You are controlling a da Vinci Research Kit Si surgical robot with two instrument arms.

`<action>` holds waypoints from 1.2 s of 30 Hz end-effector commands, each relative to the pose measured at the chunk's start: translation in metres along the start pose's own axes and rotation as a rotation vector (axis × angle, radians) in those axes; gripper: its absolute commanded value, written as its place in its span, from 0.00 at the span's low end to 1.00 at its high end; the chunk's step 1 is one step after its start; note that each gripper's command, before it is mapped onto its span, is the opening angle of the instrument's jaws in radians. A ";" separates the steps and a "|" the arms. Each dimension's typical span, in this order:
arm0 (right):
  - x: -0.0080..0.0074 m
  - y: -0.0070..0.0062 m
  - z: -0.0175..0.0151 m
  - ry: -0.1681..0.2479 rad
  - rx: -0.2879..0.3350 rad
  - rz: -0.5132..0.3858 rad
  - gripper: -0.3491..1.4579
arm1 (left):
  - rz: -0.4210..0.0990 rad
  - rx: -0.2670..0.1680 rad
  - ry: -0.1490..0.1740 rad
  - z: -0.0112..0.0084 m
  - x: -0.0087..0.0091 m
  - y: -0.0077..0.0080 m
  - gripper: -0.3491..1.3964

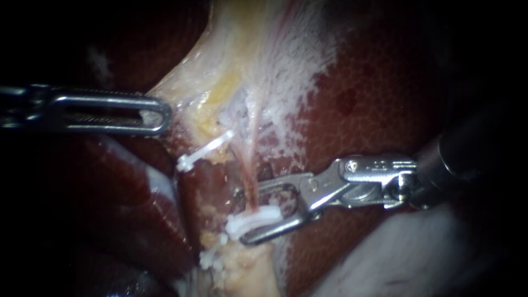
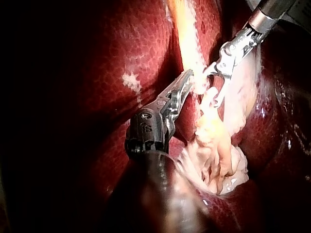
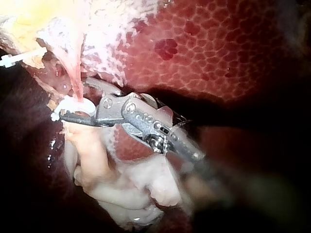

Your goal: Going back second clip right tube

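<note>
My right instrument (image 1: 242, 215) comes in from the right, its jaws open around a thin pink tube (image 1: 250, 165). A white clip (image 1: 254, 220) sits across this tube and rests against the lower jaw. The right wrist view shows the same clip (image 3: 73, 106) between the open jaws (image 3: 74, 98), with the tube (image 3: 75, 77) running down into it. My left instrument (image 1: 157, 115) is shut on the edge of the pale tissue (image 1: 231, 71), holding it stretched to the left. In the left wrist view its jaws (image 2: 183, 85) grip that pale strand.
Another white clip (image 1: 203, 151) lies higher and to the left of the tube, also seen in the right wrist view (image 3: 19, 58). Dark red liver (image 1: 374, 110) surrounds the site. Yellowish fatty tissue (image 1: 242, 269) hangs below the clip.
</note>
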 end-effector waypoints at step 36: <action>0.0026 -0.0037 -0.0131 0.020 -0.078 -0.108 0.52 | 0.006 0.000 -0.005 0.0014 0.0008 0.0028 0.00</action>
